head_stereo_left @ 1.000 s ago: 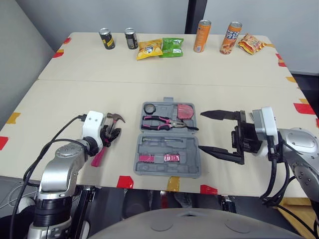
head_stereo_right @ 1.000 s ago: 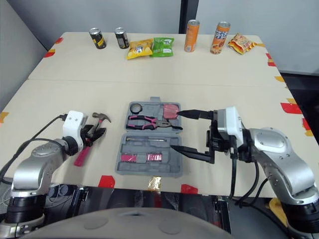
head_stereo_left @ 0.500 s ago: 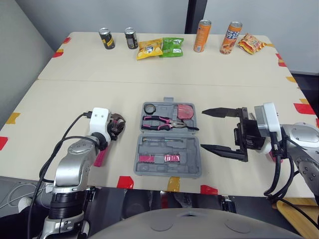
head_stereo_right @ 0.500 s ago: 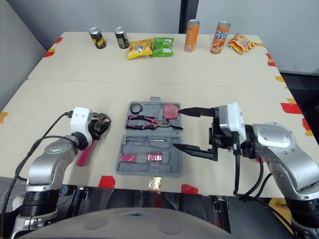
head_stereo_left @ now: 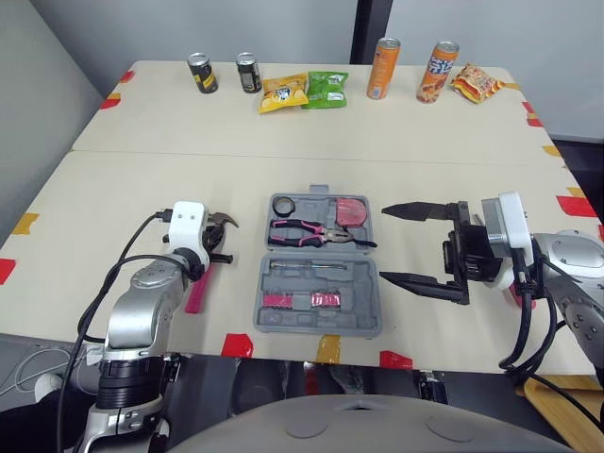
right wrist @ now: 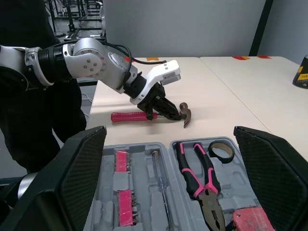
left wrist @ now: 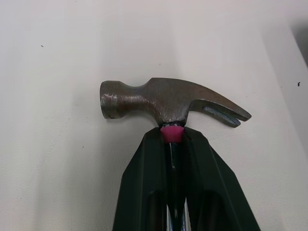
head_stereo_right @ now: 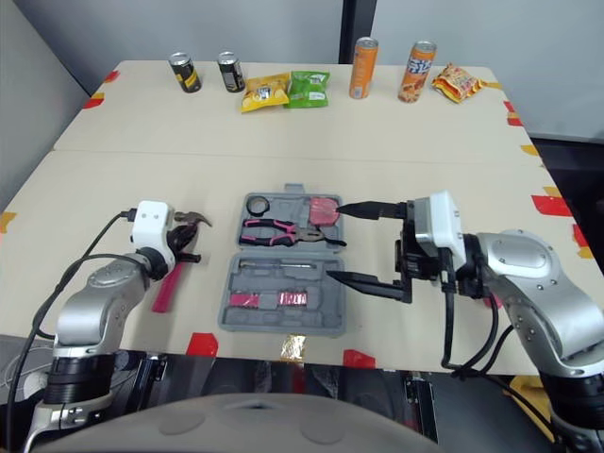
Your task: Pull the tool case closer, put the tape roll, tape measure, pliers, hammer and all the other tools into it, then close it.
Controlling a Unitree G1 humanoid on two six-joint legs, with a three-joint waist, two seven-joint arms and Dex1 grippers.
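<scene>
Pressure from the left jaws is clamping the hammer [left wrist: 163,101] by its pink neck, right under the head, probably so the heavy end is staying controlled in the carry. Beyond them, toward the right jaws, the open tool case [head_stereo_left: 366,316] is lying on the desk [head_stereo_left: 425,142], pliers [head_stereo_left: 307,233] seated. The right jaws are gaping empty beside its edge, perhaps waiting to steady it.
</scene>
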